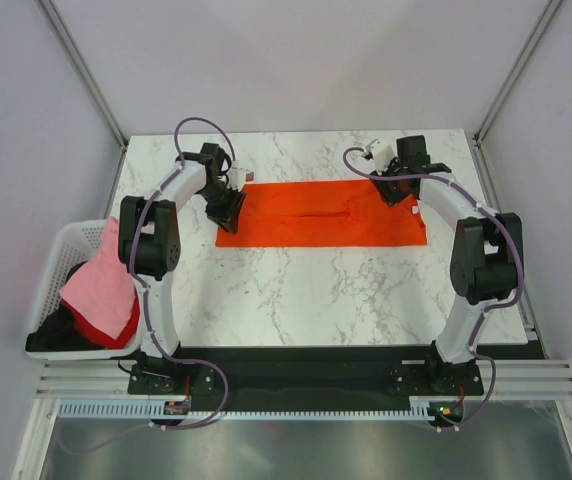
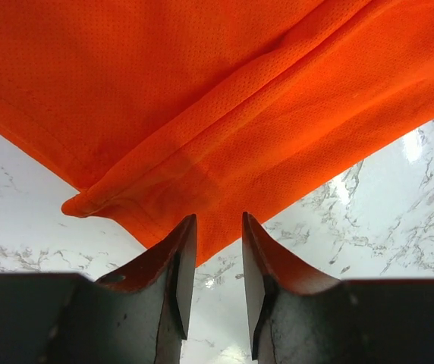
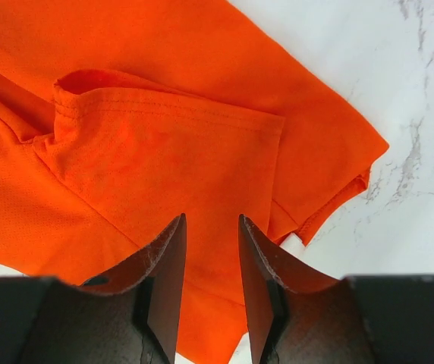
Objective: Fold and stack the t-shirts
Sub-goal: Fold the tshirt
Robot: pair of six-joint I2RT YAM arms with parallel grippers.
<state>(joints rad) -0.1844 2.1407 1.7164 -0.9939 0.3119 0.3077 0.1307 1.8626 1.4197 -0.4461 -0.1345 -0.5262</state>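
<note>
- Starting at the near edge, the arm bases (image 1: pixel 161 378) are seen bolted side by side in front of the marble table (image 1: pixel 306 295).
- At the near left, a white basket (image 1: pixel 54 262) is set against the table's left edge. A pink shirt (image 1: pixel 101 288) is heaped in it and hangs over its right rim. A red shirt (image 1: pixel 118 336) is seen beneath the pink one, and a black shirt (image 1: pixel 54 335) is bunched at the basket's near end.
- Farther back, the orange shirt (image 1: pixel 321 214) is laid flat on the marble as a long band, folded lengthwise and stretched between the two grippers.
- The left gripper (image 2: pixel 218 220) is held just over the band's left end. Its jaws are parted and nothing is clamped between them. A doubled corner of the cloth is seen on the marble just beyond the tips.
- The right gripper (image 3: pixel 211 220) is held over the band's right end. Its jaws are likewise apart and no cloth is pinched. A sleeve with a stitched hem is seen folded onto the body of the shirt beneath it.
</note>
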